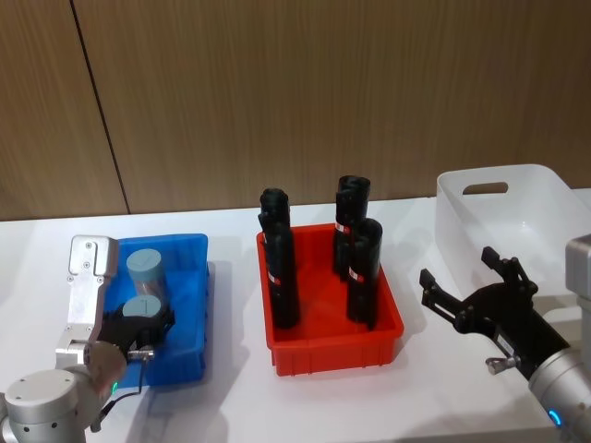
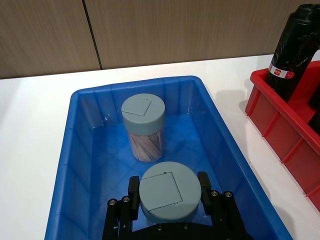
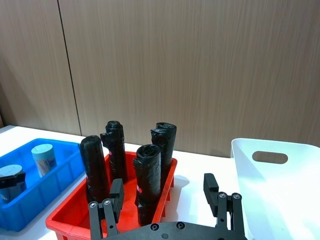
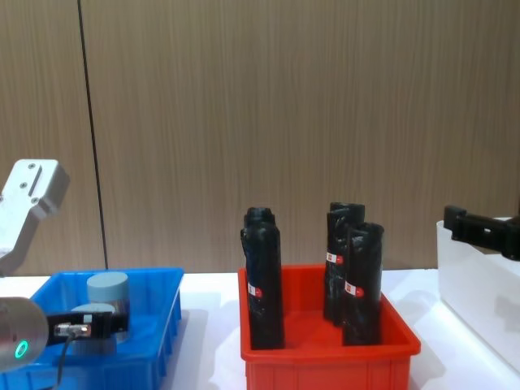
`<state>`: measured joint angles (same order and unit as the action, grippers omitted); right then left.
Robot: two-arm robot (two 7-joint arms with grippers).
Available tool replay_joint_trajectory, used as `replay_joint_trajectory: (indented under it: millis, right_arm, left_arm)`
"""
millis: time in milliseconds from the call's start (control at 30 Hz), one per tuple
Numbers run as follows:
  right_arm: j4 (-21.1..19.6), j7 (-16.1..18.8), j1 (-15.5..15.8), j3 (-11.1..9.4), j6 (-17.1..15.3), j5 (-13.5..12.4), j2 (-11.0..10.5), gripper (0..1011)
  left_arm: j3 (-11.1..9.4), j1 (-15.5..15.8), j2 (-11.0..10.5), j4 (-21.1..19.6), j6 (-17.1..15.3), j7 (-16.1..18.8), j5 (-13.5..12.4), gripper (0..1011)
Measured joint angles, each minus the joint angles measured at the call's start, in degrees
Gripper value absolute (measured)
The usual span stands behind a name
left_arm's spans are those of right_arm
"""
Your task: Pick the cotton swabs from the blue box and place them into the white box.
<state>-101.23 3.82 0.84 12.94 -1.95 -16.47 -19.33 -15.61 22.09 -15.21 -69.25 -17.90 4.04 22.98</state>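
While the counter (image 1: 231, 406) carries the white box (image 1: 457, 226) at the right, a red bin (image 1: 337, 351) in the middle and the blue box (image 1: 194, 305) at the left, the right end effector (image 1: 457, 266) hovers, fingers apart, just beside the white box. The left end effector (image 2: 168, 185) reaches into the blue box, closing on the lid of the nearer cotton swabs jar (image 2: 162, 200); a second jar (image 2: 143, 117) stands just beyond.

Our head camera looks down on the table (image 1: 231, 406); our chest camera looks across it from low down. One wrist camera sits behind the left claw (image 2: 169, 186), close above the cotton swabs (image 2: 165, 202) in the blue box (image 2: 80, 160). The other peeks past the right claw (image 3: 163, 189). All four share the red bin (image 3: 65, 217).
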Motion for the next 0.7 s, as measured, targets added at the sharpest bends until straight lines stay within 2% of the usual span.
replay_joint_trajectory:
  millis: [33, 100, 400, 700]
  right_arm:
    - [0.0, 0.0, 0.0, 0.0, 0.0, 0.0, 0.0, 1002]
    - [0.0, 0.0, 0.0, 0.0, 0.0, 0.0, 0.0, 1002]
    - [0.0, 0.0, 0.0, 0.0, 0.0, 0.0, 0.0, 1002]
    - [0.0, 0.0, 0.0, 0.0, 0.0, 0.0, 0.0, 1002]
  left_arm:
    - [0.0, 0.01, 0.0, -0.03, -0.05, 0.01, -0.32, 718]
    - [0.0, 0.03, 0.0, -0.22, -0.1, 0.01, -0.85, 673]
    - [-0.21, 0.16, -0.24, -2.76, 0.14, -1.5, -3.84, 670]
    - [-0.4, 0.77, -0.56, -7.31, 0.92, -6.23, -6.61, 670]
